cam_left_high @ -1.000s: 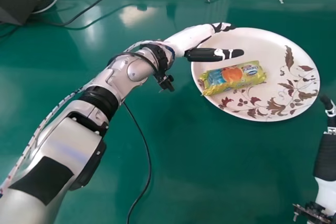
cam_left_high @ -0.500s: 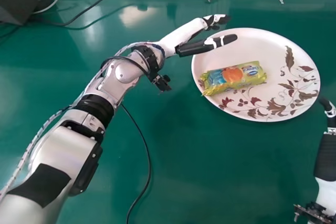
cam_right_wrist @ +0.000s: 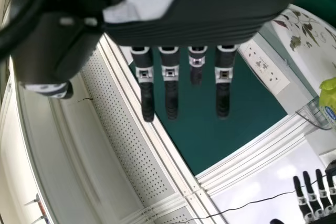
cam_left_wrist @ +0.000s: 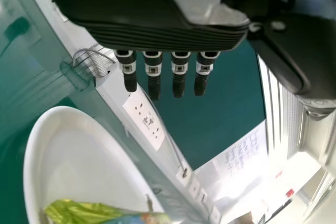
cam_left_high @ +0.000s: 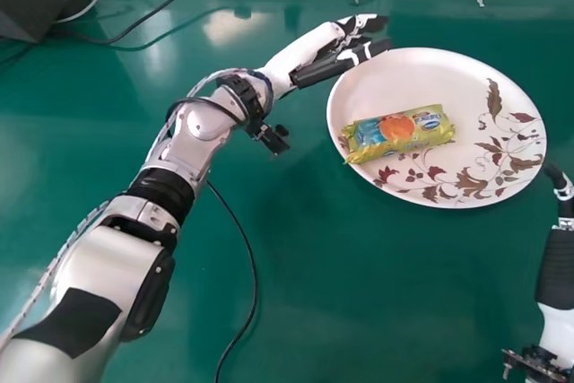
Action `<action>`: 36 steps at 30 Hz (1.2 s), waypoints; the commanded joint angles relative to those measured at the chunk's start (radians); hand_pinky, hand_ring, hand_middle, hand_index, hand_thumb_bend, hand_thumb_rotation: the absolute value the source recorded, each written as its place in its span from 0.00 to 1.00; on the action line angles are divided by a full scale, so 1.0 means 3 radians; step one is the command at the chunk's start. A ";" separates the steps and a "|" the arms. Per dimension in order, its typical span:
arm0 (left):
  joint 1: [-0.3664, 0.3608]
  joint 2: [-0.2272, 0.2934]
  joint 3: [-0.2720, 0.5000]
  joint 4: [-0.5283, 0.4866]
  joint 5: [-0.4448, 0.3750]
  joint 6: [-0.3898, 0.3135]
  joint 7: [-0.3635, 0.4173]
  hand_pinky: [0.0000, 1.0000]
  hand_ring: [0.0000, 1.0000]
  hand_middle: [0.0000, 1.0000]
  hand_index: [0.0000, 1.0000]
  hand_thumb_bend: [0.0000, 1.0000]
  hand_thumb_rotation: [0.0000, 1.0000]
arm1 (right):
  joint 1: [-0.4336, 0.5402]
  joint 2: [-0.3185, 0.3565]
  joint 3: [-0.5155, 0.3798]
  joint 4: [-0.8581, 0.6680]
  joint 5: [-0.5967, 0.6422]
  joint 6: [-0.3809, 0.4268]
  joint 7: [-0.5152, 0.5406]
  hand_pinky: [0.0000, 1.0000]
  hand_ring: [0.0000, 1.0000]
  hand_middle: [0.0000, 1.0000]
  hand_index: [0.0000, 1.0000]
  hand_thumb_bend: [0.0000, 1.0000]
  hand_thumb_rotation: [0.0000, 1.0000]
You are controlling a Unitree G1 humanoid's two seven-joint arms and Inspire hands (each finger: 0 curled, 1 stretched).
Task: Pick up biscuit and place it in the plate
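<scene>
Biscuit pack [cam_left_high: 399,133] lay on the plate [cam_left_high: 421,78], upper right of the frame, so I'd guess it was already placed and needed no grip. Left hand [cam_left_high: 314,47] hung by the rim, top centre, fingers straight, thumb apart, arm slanting from lower left. Right hand [cam_left_high: 556,266]: right edge, fingers straight.
</scene>
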 commanded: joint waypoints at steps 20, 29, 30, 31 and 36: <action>0.0609 -0.0039 0.0485 -0.0974 -0.0922 0.0561 -0.0590 0.94 0.90 0.98 0.97 1.00 0.64 | -0.0033 0.0101 -0.0064 0.0067 -0.0004 0.0085 0.0043 0.66 0.77 0.79 0.72 0.74 0.00; 0.0895 -0.0048 0.0592 -0.1405 -0.1174 0.0792 -0.0706 0.92 0.88 0.98 0.96 1.00 0.63 | -0.0028 0.0092 -0.0064 0.0041 0.0022 0.0131 0.0055 0.69 0.80 0.80 0.73 0.70 0.00; 0.0919 -0.0059 0.0614 -0.1453 -0.1240 0.0856 -0.0745 0.93 0.88 0.98 0.96 1.00 0.63 | -0.0024 0.0094 -0.0062 0.0027 0.0015 0.0141 0.0046 0.70 0.81 0.81 0.73 0.70 0.00; 0.0944 -0.0060 0.0624 -0.1503 -0.1285 0.0908 -0.0770 0.93 0.88 0.98 0.96 1.00 0.63 | -0.0021 0.0096 -0.0061 0.0017 0.0007 0.0149 0.0035 0.69 0.82 0.81 0.74 0.68 0.00; 0.1061 -0.0056 0.0677 -0.1691 -0.1494 0.1124 -0.0884 0.93 0.88 0.97 0.96 1.00 0.62 | -0.0011 0.0087 -0.0069 0.0005 0.0023 0.0181 0.0061 0.63 0.82 0.83 0.75 0.69 0.00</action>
